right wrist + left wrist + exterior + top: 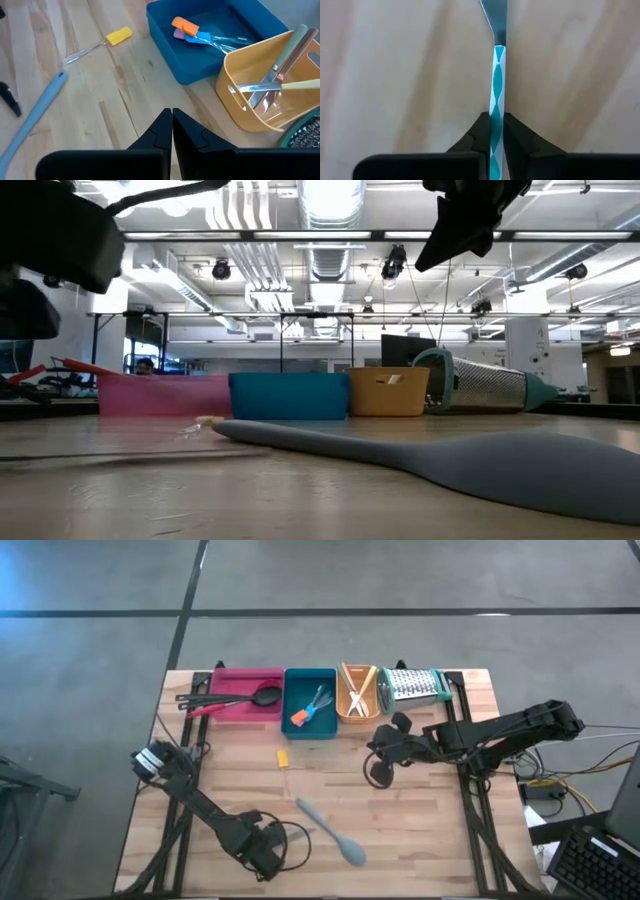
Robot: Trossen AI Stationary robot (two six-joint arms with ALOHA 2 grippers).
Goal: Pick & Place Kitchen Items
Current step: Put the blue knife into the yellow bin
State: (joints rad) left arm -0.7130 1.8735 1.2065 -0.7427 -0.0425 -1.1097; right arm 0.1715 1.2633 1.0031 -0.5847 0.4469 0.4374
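- Teal-and-white striped utensil handle at lower left of the overhead frame: our left gripper clamps it against the table.
- Our right gripper, clenched empty, hovers centre-right.

Bright even overhead light; ceiling glare, blurred foreground, soft shadows.

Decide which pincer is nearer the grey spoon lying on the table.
Left. The left pincer sits just beside the grey spoon, shut on a teal-striped utensil. The right pincer hangs farther off, toward the trays.

Left claw clamped shut low; right claw closed, hovering.
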